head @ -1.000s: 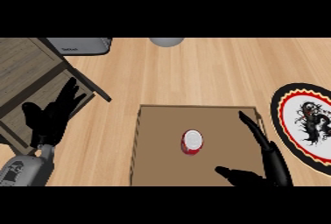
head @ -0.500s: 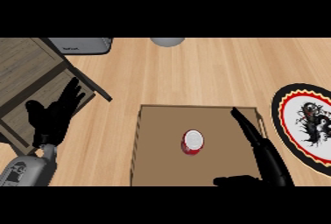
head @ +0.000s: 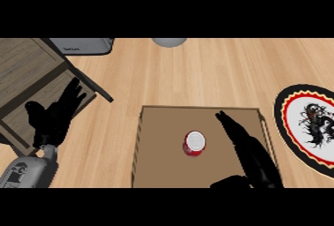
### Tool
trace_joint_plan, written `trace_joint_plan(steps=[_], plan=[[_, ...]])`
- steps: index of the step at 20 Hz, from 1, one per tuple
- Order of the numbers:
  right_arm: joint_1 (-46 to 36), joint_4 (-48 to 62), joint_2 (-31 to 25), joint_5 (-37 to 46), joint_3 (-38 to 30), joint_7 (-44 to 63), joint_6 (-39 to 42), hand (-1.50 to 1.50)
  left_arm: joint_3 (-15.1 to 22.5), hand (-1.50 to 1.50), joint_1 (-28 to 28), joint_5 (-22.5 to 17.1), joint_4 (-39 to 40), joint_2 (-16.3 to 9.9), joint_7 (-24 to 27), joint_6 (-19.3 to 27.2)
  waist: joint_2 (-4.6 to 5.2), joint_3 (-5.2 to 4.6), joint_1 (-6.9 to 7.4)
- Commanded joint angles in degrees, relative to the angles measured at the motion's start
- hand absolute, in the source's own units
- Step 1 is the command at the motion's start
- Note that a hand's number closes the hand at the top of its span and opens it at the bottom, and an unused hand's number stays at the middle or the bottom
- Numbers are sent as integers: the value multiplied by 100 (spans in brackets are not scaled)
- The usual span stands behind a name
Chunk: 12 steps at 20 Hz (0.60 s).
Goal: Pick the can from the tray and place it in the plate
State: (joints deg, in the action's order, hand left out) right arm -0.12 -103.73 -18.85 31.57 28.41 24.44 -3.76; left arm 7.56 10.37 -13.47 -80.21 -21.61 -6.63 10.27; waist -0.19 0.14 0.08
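Right hand (head: pixel 246 148) has slid left over the tray (head: pixel 157 167), fingers straight and spread, now just right of the can (head: pixel 194 143) sitting upright mid-tray. Grab looks next; plate (head: pixel 290 132) waits.

No readable text anywhere (the plate (head: pixel 306 121) bears only a pattern).

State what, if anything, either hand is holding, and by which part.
Nothing is held. The right hand is open beside the can on the tray; the left hand rests open.
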Motion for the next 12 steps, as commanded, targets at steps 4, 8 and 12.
trace_joint_plan(steps=[4,8,12], plan=[[-433,-217,182,331,161,1166,1007,-150,-215,0,-129,59,146,89,23,-232,16,-17,-10],[-592,595,362,311,-75,678,1123,-150,-274,0,-433,275,-289,115,-41,-207,16,-14,19],[-401,537,896,747,350,1056,1072,-150,-483,0,-228,227,-85,146,-168,-516,14,-14,-5]])
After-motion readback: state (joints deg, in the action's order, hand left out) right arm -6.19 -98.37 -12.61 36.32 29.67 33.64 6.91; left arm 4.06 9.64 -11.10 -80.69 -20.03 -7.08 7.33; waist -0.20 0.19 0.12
